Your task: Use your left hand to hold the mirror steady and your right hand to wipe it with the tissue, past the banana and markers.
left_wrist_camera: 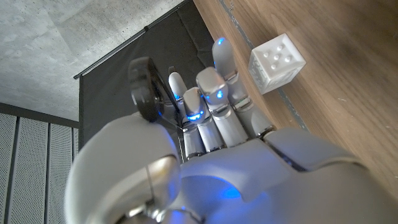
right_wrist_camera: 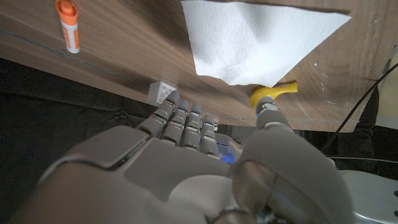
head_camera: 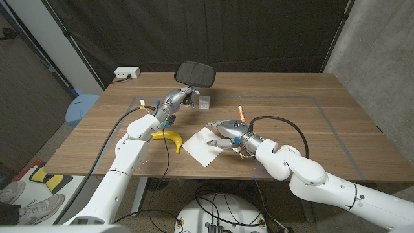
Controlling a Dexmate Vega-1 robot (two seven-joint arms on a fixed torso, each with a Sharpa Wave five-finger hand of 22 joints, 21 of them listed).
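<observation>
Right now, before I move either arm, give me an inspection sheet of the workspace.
Surface: wooden table, taped outline on it.
Job's things: mirror held up above the table; tissue flat, near the front.
Clutter: banana left of the tissue; orange marker; white die.
Hands: left hand holding the mirror by its handle; right hand over the tissue's right edge, holding nothing.
Cables: black cables along both arms.
Surroundings: black curtain, power strip, a person's shoes at the left.

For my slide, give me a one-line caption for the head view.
Left hand holds up the mirror while right hand hovers at the tissue beside a banana.
</observation>
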